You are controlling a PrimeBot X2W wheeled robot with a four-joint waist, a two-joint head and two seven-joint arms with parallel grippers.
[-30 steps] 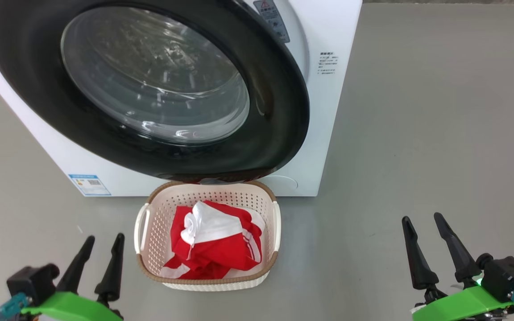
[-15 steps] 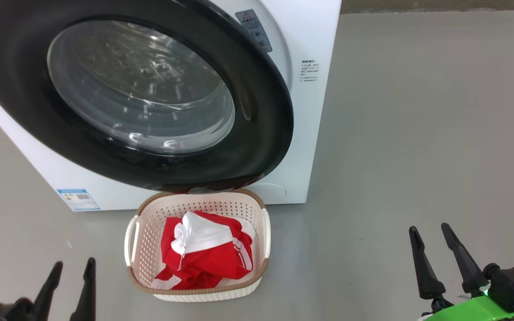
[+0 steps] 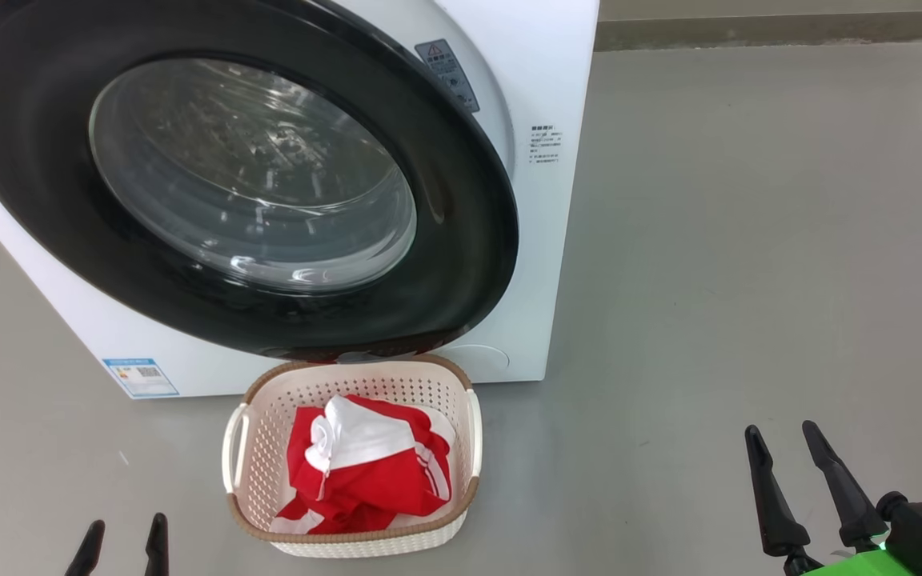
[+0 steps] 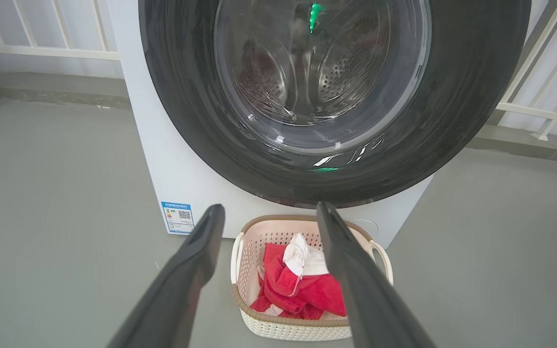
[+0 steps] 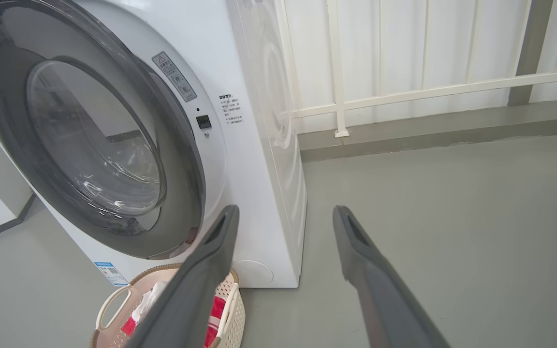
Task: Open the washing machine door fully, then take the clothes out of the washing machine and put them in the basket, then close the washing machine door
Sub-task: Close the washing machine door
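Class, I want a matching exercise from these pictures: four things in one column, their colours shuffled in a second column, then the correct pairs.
Things:
1. washing machine door
2. clothes
3. basket
4. sticker

Colours:
A. cream with a brown rim
B. blue and white
C. black around clear glass
D. red and white

Pairs: 1-C, 2-D, 3-A, 4-B

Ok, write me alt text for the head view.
A white washing machine, its round black-rimmed door ajar, stands on a grey floor with a cream basket of red and white clothes right in front of it. The left pincer shows at the lower left and the right pincer at the lower right, both open and empty.
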